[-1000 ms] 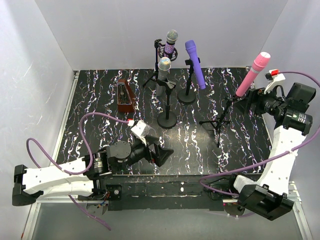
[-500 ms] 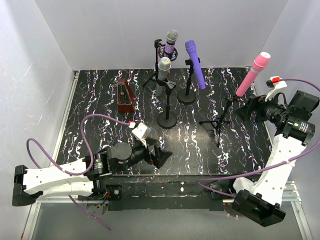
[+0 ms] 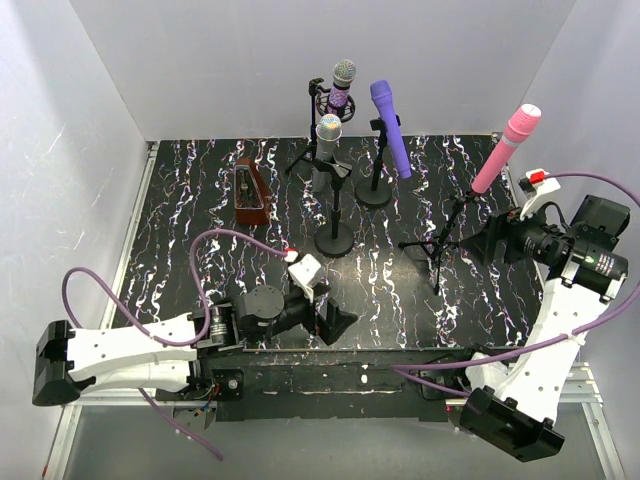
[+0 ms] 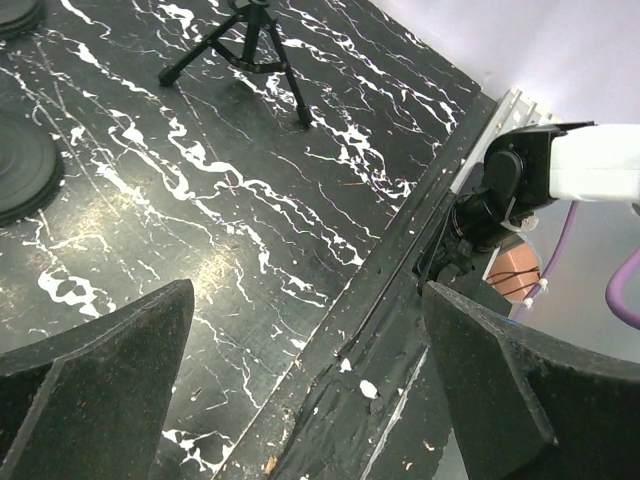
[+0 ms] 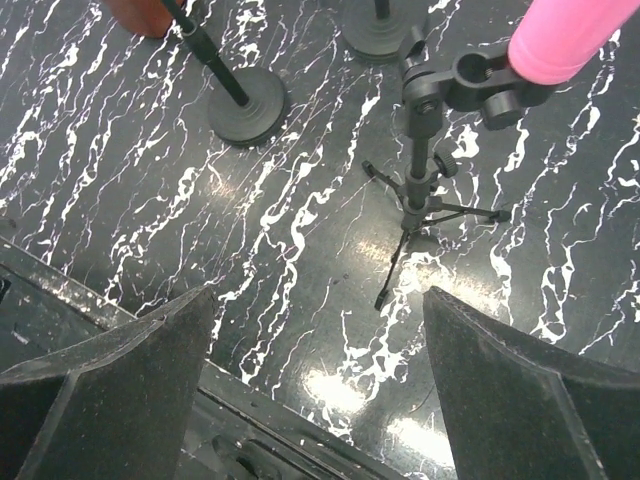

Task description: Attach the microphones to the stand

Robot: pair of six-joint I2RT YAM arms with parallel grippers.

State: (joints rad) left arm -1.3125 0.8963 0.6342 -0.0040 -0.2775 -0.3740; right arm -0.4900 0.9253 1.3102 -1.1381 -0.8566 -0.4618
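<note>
Top external | pink mic (image 3: 507, 147) sits in tripod stand (image 3: 437, 243) | left gripper (image 3: 338, 322) jaws apart, empty | right gripper (image 3: 484, 240) jaws apart, empty

On the black, white-veined table (image 3: 190, 240) stand a dark red wedge-shaped box (image 3: 249, 196), two round-based microphone stands (image 3: 333, 240) and two tripod stands (image 3: 441, 244).

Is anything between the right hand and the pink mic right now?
Nothing visible. The right hand is open with a clear line to the pink microphone, which sits in the clip of its tripod stand. Only that stand is near it.
</note>
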